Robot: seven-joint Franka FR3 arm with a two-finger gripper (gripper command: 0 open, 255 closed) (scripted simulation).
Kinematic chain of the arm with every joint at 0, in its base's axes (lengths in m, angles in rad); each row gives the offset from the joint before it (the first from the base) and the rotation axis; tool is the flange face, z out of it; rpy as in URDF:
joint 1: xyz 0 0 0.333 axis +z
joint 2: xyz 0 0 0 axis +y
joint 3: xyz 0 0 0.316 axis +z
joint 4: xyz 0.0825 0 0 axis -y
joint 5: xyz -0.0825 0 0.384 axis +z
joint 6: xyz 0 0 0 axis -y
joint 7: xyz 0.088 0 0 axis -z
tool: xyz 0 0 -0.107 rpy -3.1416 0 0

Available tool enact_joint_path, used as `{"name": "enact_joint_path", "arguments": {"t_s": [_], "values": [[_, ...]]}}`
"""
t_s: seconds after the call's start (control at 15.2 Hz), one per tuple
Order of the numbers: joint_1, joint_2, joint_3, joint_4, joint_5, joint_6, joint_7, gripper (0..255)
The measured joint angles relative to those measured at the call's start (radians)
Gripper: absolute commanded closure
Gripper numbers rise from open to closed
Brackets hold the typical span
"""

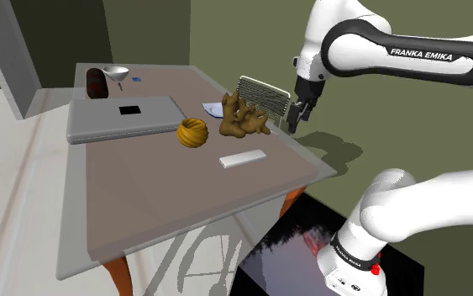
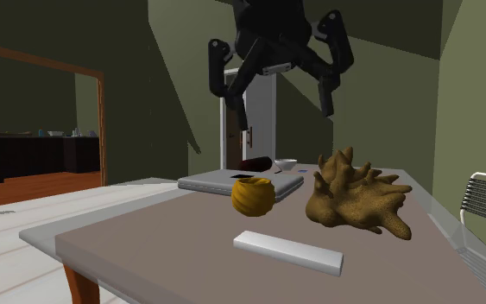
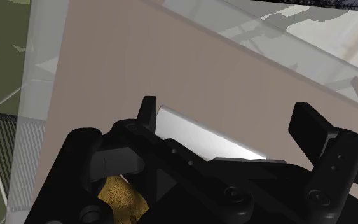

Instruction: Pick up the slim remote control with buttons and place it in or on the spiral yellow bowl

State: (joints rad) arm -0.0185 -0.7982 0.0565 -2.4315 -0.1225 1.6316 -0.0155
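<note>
Black and spread wide, the claw [image 2: 272,97] hangs high above the counter [image 1: 159,189] with nothing between its fingers. In the wrist view the remote [image 3: 203,135] lies in the gap between the two fingers, far below them and untouched. We take this to mean the claw is being lined up over the remote before any descent.

The remote is drawn as a plain pale slab with no buttons we can make out. It lies flat on bare counter towards the stand's side, apart from everything else. That leaves room for a finger on either long edge, so we would close across its narrow width.

Just beyond it stands the yellow bowl [image 1: 191,132], upright with its mouth open to the top. We judge the remote too long to sink in, so it would likely rest across the rim.

Near the bowl, on the shoulder view's right, sits a knobbly brown lump [image 1: 243,118], taller than the bowl. It is the thing most likely to catch a carried remote or the claw's fingers. A closed grey laptop [image 1: 125,118] lies behind the bowl, out of the path. A mesh-backed chair [image 1: 264,94] stands at the counter's edge near the arm.
</note>
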Motion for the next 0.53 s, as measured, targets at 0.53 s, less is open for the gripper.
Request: {"name": "enact_joint_path", "arguments": {"t_s": [0.53], "values": [[0.061,0.138,-0.13,-0.061,-0.05,0.219,-0.287,0]]}}
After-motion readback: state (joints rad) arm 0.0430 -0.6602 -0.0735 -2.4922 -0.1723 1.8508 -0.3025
